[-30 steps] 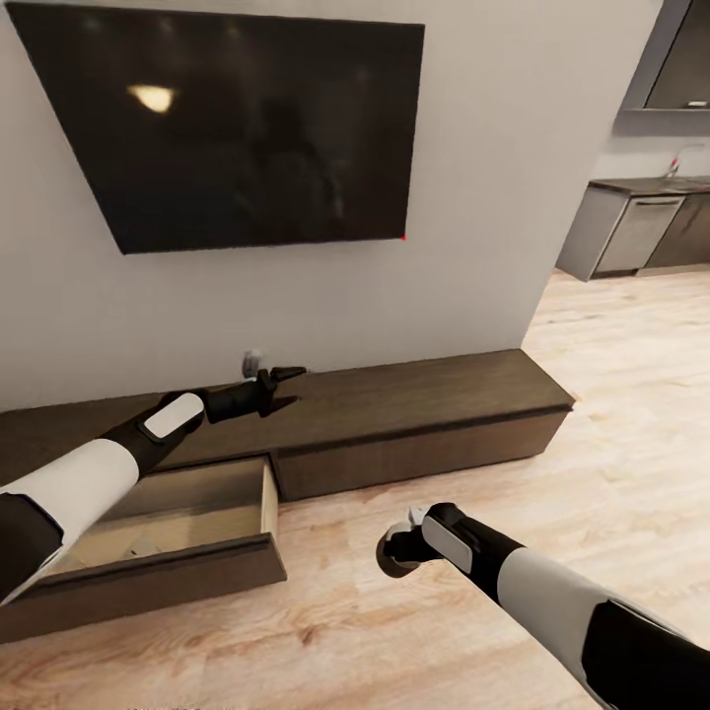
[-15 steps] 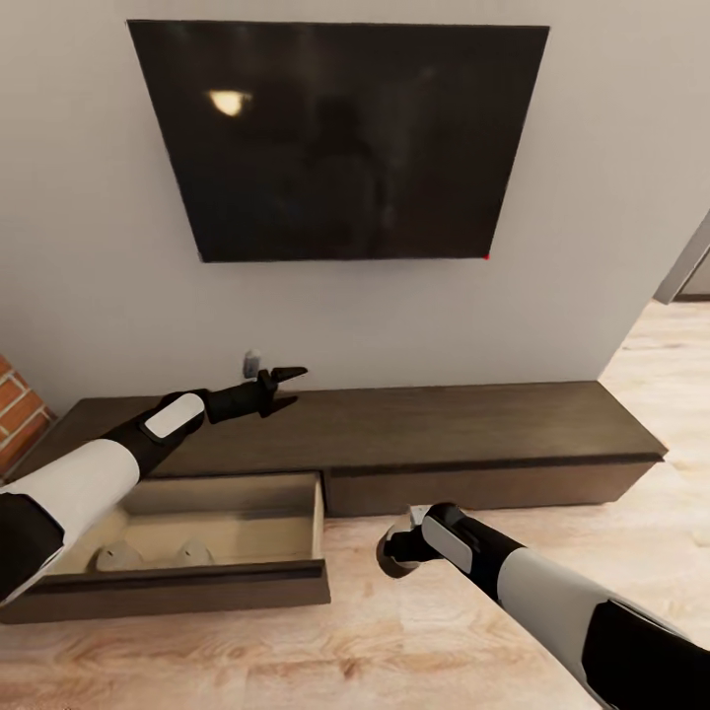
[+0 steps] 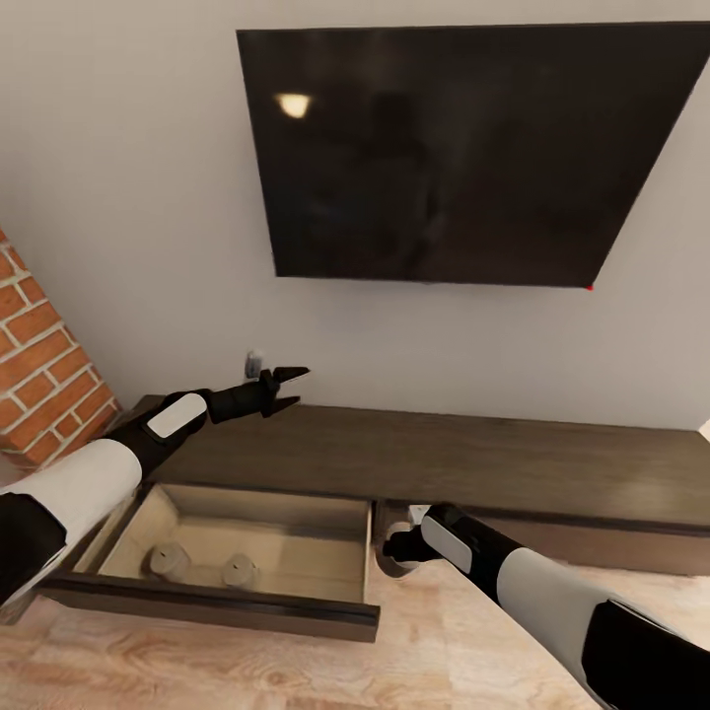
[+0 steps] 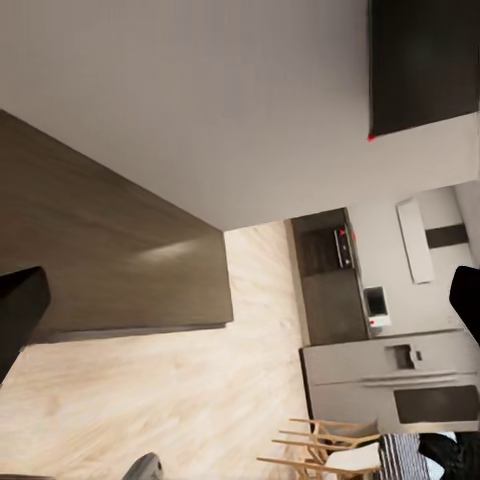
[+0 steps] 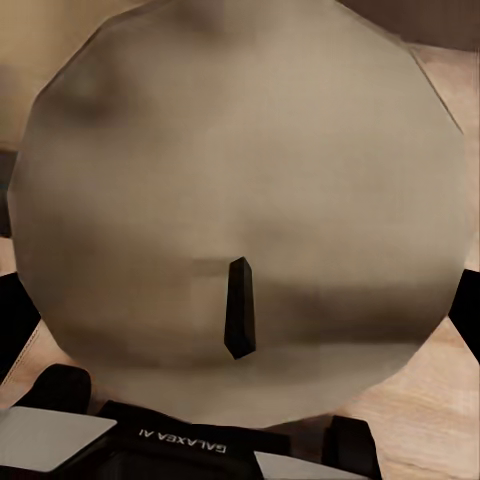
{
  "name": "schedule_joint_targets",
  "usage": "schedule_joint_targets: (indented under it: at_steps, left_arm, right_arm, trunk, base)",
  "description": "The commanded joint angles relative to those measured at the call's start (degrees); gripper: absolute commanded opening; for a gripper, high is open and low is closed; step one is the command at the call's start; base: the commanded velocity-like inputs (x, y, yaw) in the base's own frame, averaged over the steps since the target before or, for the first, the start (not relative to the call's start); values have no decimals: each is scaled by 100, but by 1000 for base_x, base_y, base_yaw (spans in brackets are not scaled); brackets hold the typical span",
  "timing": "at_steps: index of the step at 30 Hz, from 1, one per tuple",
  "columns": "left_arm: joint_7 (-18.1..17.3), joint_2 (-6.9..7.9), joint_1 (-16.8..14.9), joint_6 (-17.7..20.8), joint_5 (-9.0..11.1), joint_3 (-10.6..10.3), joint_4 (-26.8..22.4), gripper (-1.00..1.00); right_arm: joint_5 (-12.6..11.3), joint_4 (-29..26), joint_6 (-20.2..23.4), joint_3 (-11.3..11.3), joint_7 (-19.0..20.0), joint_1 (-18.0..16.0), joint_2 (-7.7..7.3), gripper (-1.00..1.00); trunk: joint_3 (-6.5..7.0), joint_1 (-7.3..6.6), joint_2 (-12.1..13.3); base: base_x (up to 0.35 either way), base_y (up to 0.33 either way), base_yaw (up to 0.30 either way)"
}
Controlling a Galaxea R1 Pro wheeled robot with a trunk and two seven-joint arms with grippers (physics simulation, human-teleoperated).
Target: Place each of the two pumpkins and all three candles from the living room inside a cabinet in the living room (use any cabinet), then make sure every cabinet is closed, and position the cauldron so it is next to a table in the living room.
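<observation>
Open drawer (image 3: 258, 537) half free beside candles (image 3: 202, 566)

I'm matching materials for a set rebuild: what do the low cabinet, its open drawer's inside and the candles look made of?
The cabinet looks like dark-brown wood, matt, with faint grain on its top. The open drawer seems lined in pale tan board, smooth and unpatterned. The two candles in the drawer look like dull grey-beige wax; the one in the right gripper shows a dark wick.

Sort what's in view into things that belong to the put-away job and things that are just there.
Job things:
- cabinet, its drawer pulled open
- two candles lying in the drawer
- a third candle held in the right gripper
- left gripper, open and empty

Just there:
- wall TV
- brick column
</observation>
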Motion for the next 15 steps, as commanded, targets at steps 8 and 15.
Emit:
schedule_joint_targets:
  at_steps: [8, 15]
  left_arm:
    - [8, -8, 0, -1, 1, 0, -8, 100]
    - [9, -9, 0, -1, 1, 0, -36, 100]
  right_arm:
    - [-2, 2, -1, -1, 0, 0, 0, -100]
    - [-2, -1, -2, -1, 0, 0, 0, -100]
  trunk:
    - [144, -176, 322]
    - [270, -330, 603]
  base:
    - [201, 118, 288]
    - [8, 5, 251]
